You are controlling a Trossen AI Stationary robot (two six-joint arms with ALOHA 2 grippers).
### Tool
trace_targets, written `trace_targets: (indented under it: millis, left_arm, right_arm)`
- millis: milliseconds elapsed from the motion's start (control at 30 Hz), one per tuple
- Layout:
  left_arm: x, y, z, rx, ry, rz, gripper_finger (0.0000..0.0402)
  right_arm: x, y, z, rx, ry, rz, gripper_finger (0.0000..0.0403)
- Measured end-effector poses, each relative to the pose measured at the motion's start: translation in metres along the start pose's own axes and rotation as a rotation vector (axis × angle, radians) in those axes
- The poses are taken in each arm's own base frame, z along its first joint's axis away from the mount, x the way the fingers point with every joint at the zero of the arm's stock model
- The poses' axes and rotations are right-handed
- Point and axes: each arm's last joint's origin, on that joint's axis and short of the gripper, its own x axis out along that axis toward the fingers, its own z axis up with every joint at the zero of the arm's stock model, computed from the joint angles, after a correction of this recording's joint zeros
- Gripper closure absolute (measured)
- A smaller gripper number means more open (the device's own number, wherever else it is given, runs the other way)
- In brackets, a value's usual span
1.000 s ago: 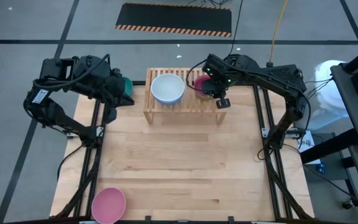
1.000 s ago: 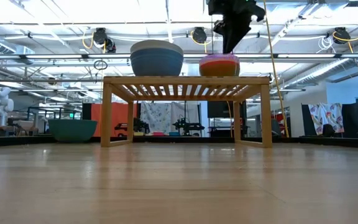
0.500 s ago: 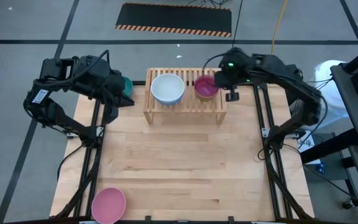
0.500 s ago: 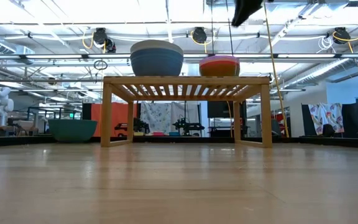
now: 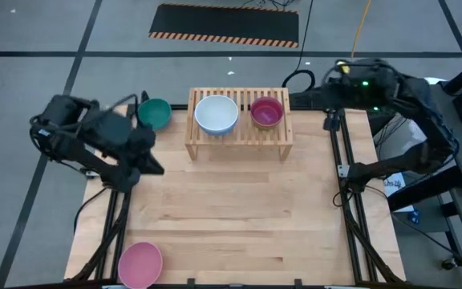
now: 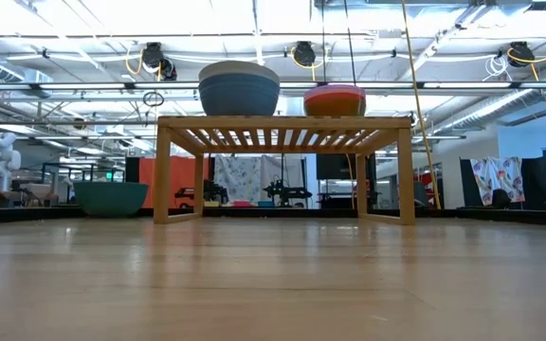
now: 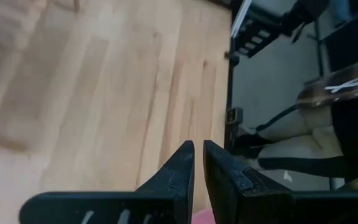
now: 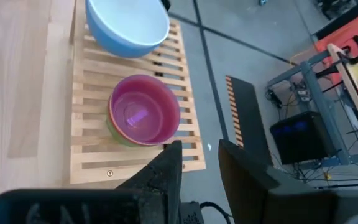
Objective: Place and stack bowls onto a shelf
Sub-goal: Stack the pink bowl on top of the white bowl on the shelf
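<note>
The light-wood shelf (image 5: 239, 138) stands at the table's far middle. A white-lined blue bowl (image 5: 216, 114) sits on its left part. On its right part stands a purple bowl (image 8: 145, 115), nested in a stack that shows a green rim (image 8: 112, 133). A teal bowl (image 5: 154, 113) rests on the table left of the shelf, and a pink bowl (image 5: 139, 263) lies at the near left corner. My left gripper (image 7: 197, 152) hangs shut and empty above the table's left side (image 5: 152, 166). My right gripper (image 8: 201, 152) is open and empty, high off the shelf's right end (image 5: 330, 122).
The bare wooden tabletop (image 5: 231, 217) stretches from the shelf to the near edge. Dark frame rails (image 5: 339, 168) run along both sides. In the low view the shelf (image 6: 282, 121) shows open room under its slats.
My right gripper has risen off the purple bowl stack and drawn back toward the table's far right corner; the stack stays on the shelf. My left arm has swung from beside the teal bowl toward the near edge, uncovering that bowl.
</note>
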Motion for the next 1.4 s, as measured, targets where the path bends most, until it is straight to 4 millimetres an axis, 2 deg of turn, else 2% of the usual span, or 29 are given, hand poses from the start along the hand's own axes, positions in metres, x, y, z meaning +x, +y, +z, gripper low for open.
trace_targets:
  millis: [133,300,467,600,933,1067,1233,1400]
  left_arm:
    - [0.026,-0.017,-0.017,-0.05,0.099,0.042,0.0364]
    - [0.063,-0.033,-0.049,-0.136,0.276,0.109,0.0364]
    - [0.091,-0.043,-0.083,-0.292,0.452,0.189,0.0364]
    - [0.111,-0.045,-0.103,-0.384,0.502,0.259,0.0364]
    - [0.152,-0.031,-0.146,-0.337,0.642,0.396,0.0364]
    - [0.171,-0.03,-0.159,-0.275,0.664,0.34,0.0364]
    - [0.191,-0.035,-0.166,-0.154,0.668,0.15,0.0364]
    - [0.196,-0.034,-0.169,-0.12,0.661,0.13,0.0387]
  right_arm:
    - [-0.017,0.0,-0.007,0.027,-0.038,-0.023,0.0303]
    - [-0.033,0.0,-0.014,0.036,-0.075,-0.043,0.0303]
    - [-0.042,0.001,-0.018,0.041,-0.095,-0.053,0.0303]
    - [-0.044,0.0,-0.017,0.048,-0.118,-0.067,0.0303]
    - [-0.044,-0.005,-0.01,0.181,-0.191,-0.095,0.0303]
    - [-0.044,-0.005,-0.01,0.234,-0.194,-0.09,0.0303]
    - [-0.044,-0.005,-0.01,0.245,-0.195,-0.088,0.0303]
    - [-0.044,-0.005,-0.01,0.245,-0.195,-0.089,0.0303]
